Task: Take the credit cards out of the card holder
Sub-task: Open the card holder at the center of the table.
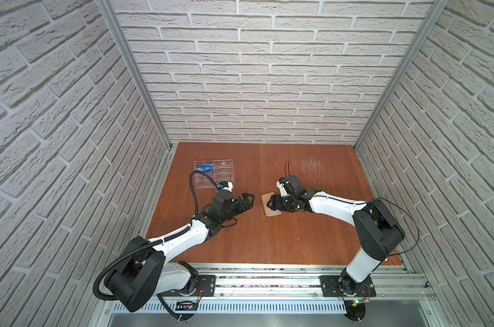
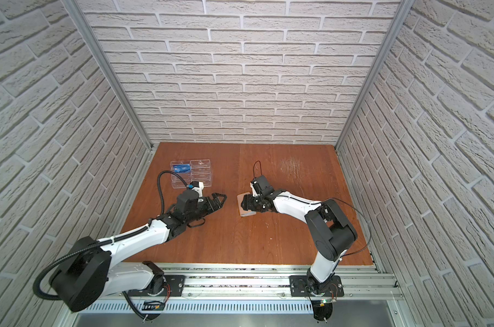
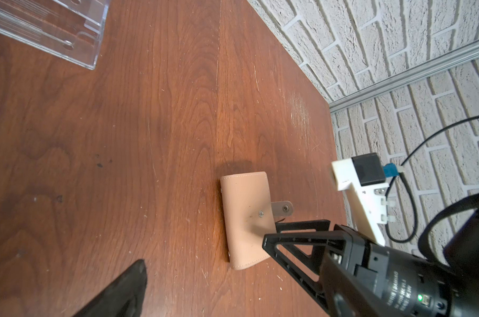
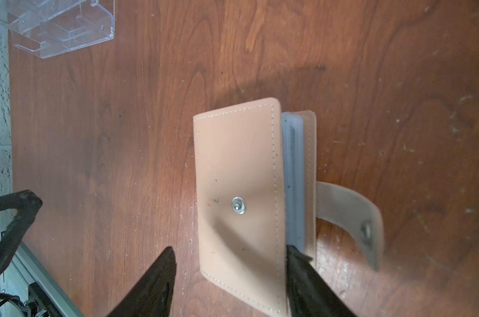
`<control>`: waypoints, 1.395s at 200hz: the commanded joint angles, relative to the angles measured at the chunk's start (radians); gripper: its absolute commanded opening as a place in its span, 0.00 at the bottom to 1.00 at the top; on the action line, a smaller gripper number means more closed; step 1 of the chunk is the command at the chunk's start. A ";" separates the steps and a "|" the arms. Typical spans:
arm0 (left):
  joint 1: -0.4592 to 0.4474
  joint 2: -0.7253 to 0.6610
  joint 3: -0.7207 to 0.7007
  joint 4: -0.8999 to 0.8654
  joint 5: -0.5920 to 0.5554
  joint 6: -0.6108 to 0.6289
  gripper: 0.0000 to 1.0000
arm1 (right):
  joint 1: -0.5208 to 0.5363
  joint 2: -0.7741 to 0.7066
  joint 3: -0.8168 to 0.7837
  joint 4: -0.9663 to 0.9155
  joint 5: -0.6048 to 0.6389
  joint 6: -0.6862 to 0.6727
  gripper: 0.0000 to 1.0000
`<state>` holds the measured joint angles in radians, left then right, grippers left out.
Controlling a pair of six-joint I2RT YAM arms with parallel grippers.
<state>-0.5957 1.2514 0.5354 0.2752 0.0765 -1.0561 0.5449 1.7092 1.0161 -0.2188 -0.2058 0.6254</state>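
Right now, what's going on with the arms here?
The right gripper straddles the tan card holder, jaws apart, one finger at the edge of its sleeve pages. Its strap is unsnapped and the cover slightly ajar. The left gripper hovers open beside it. One blue card sits in the clear rack.

"damiao" on black motor [image 3: 397, 286], "up" on blue credit card [image 2: 182, 169]

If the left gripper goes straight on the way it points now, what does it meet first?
Most likely the card holder, lying just ahead of the open left gripper; height is hard to judge, so it might pass above it.
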 commanded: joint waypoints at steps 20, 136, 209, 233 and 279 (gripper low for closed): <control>0.012 -0.017 -0.021 0.061 0.008 -0.007 0.98 | 0.037 0.010 0.045 0.010 0.023 0.013 0.64; 0.068 -0.109 -0.074 0.027 0.027 -0.010 0.98 | 0.084 0.057 0.161 -0.073 0.092 0.001 0.64; 0.090 -0.101 -0.087 0.047 0.046 -0.025 0.98 | 0.084 0.113 0.217 -0.064 0.066 0.003 0.65; 0.115 -0.108 -0.097 0.053 0.066 -0.036 0.98 | 0.091 0.138 0.239 -0.046 0.040 0.012 0.65; 0.162 -0.135 -0.106 0.040 0.096 -0.038 0.98 | 0.137 0.194 0.304 -0.039 0.030 0.027 0.64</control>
<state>-0.4545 1.1477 0.4446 0.2874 0.1486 -1.0935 0.6476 1.8832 1.2789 -0.2935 -0.1577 0.6403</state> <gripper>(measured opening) 0.982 0.640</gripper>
